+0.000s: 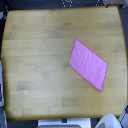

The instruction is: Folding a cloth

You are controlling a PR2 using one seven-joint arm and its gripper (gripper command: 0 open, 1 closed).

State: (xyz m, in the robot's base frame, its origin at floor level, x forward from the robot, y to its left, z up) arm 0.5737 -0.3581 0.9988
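Observation:
The cloth (88, 64) is a small plain pink-magenta rectangle lying flat on the wooden table (40, 50). It sits right of the table's middle in the exterior view, turned at an angle so one corner points up and left and another down and right. It lies spread out in a single layer with no visible fold. The grey gripper just pokes in at the top right corner, at the table's far edge.
A rounded white object (108, 122) pokes in at the bottom right edge, and a white shape (62, 122) sits at the bottom middle. A grey-white object (1, 90) stands at the left edge. Dark floor surrounds the table's corners.

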